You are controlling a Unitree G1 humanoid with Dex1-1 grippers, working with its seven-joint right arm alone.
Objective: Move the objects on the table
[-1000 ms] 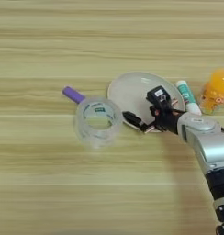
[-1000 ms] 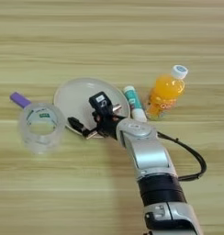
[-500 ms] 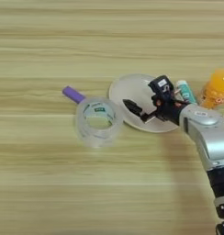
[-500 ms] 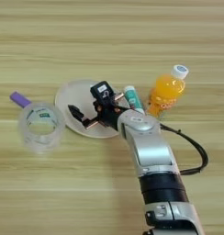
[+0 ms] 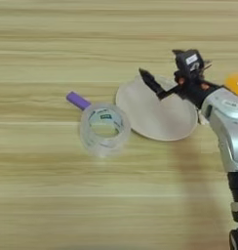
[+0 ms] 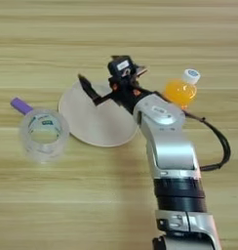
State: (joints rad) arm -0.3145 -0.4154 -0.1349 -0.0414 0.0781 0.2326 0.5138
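Right eye view shows the right hand [image 6: 104, 83] raised over the far rim of the round beige plate [image 6: 94, 124] near the table's [image 6: 119, 29] middle, fingers spread wide and gripping nothing. The clear tape roll [image 6: 43, 134] lies just left of the plate, the purple block [image 6: 21, 105] at the roll's far-left side, and the orange juice bottle [image 6: 182, 90] right of the arm. Judged step: repositioning between objects; the next move calls for lowering the spread fingers squarely around one chosen object before closing.
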